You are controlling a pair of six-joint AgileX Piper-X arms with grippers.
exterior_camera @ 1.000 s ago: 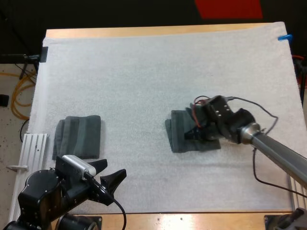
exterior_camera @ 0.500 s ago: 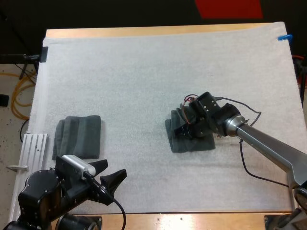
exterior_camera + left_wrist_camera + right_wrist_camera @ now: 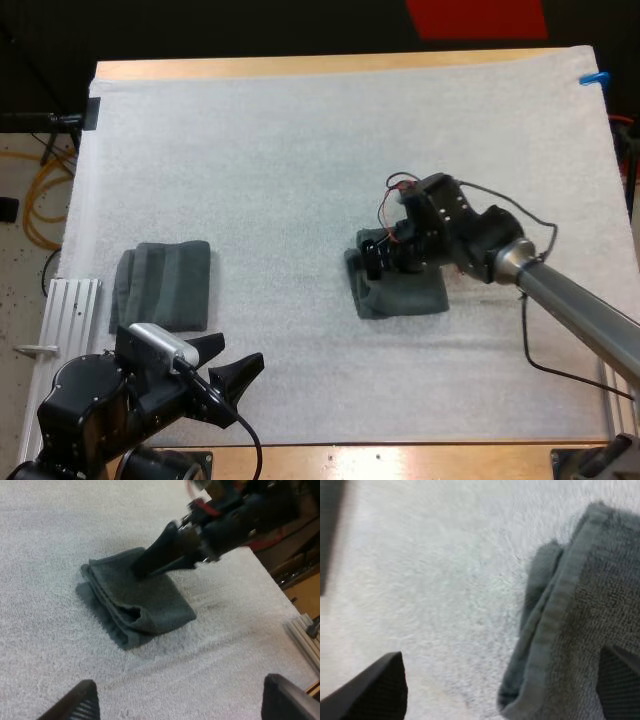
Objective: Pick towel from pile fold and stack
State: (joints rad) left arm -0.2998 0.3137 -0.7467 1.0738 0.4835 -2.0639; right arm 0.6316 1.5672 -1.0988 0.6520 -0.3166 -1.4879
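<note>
At the left of the white mat (image 3: 300, 150), a folded stack (image 3: 165, 285) of dark grey-green towels is seen lying flat, close to the counter (image 3: 300, 65) edge. Just in front of it, the left end effector (image 3: 238, 350) is held above the mat with its fingers spread wide and nothing between them; it has not shifted over the last second. Further right, near the middle of the mat, the folded towel (image 3: 405, 292) is found, well apart from the stack. The right end effector (image 3: 374, 258) has been carried leftward across this towel during the last second, from its right part to its left, layered edge. Its fingers are parted wide, one over bare mat and the other over the cloth (image 3: 590, 620), so nothing is gripped yet. From the left wrist view a finger appears to be well above the towel's top (image 3: 145, 600). The fold is judged finished; a pinch on the layered edge is probably being prepared, with the carry to the stack left to do
</note>
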